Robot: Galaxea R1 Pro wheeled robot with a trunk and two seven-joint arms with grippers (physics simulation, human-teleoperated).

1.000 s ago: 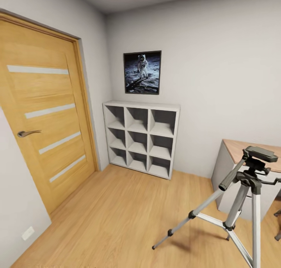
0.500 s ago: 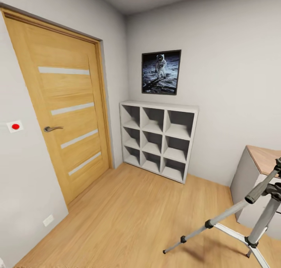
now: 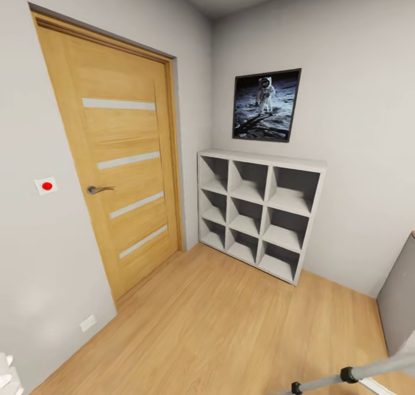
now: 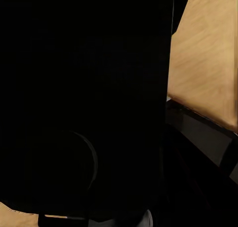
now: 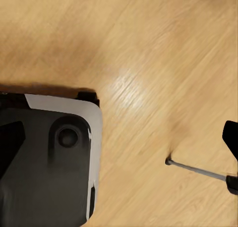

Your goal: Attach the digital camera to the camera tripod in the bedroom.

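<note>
Robot in transit in the bedroom, judged to be at the search-and-approach step; digital camera unsighted. Wooden door shut at 10 o'clock, cube shelf against the far wall at 1 o'clock under an astronaut picture. Open wood floor ahead, free to roll. Camera tripod barely clips in at 5 o'clock, one leg; its foot lies near the robot base. Next move likely calls for turning right, minding that leg. Either gripper's state: cannot tell.
</note>
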